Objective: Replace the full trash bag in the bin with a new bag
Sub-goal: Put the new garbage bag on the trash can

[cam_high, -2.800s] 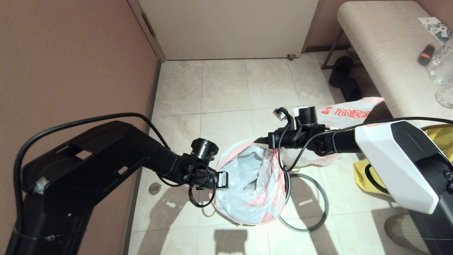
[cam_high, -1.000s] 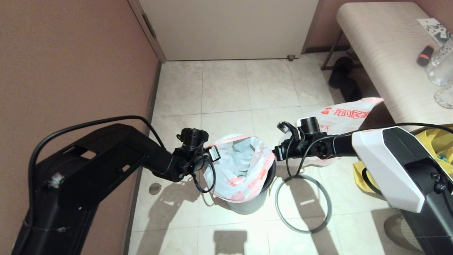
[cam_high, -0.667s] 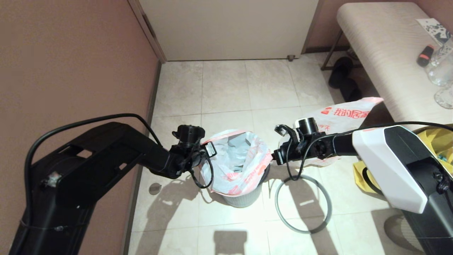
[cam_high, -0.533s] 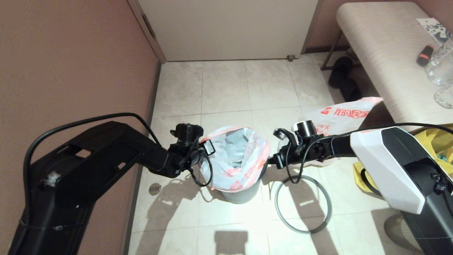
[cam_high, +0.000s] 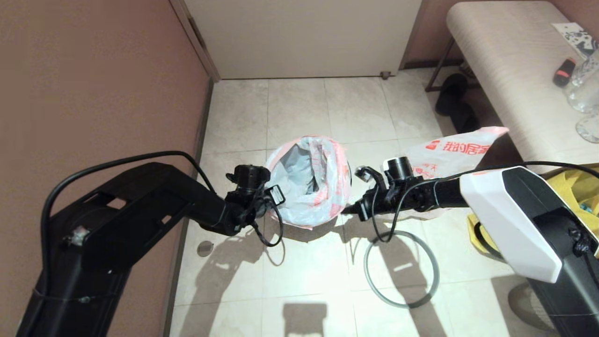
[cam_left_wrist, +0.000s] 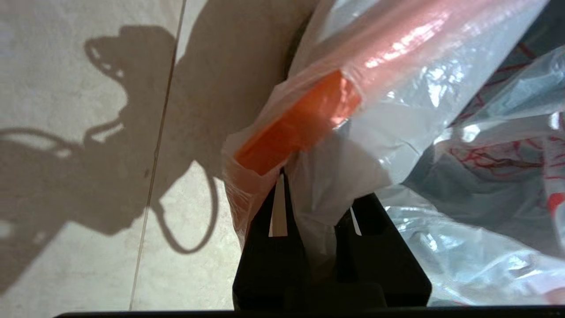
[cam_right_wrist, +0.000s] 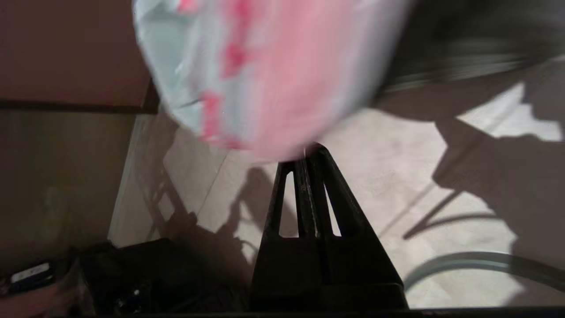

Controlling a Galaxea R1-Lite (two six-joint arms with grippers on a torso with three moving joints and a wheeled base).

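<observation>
The new bag [cam_high: 306, 182], crinkled white with a pink-red edge, is spread over the bin [cam_high: 349, 171], which shows only as a dark sliver of rim. Its mouth faces me. My left gripper [cam_high: 280, 197] is shut on the bag's near-left edge [cam_left_wrist: 309, 128], with plastic bunched between its fingers [cam_left_wrist: 315, 194]. My right gripper [cam_high: 345, 210] is shut at the bag's near-right edge, and the blurred pink edge [cam_right_wrist: 282, 79] meets its tips [cam_right_wrist: 309, 152]. The full trash bag [cam_high: 449, 150], with its red logo, lies behind the right arm. The grey hoop [cam_high: 401, 304] lies on the floor.
A brown wall [cam_high: 93, 79] runs close along the left. A padded bench [cam_high: 510, 70] stands on the right with dark shoes [cam_high: 451, 100] under it. A yellow fabric bag [cam_high: 580, 182] sits by my right arm. Bare tiles [cam_high: 299, 107] stretch to the door.
The bag came down from mid-air over the bin. Since then bag and bin have shifted away from me, the mouth tipping toward me, while my left gripper has hardly moved.
</observation>
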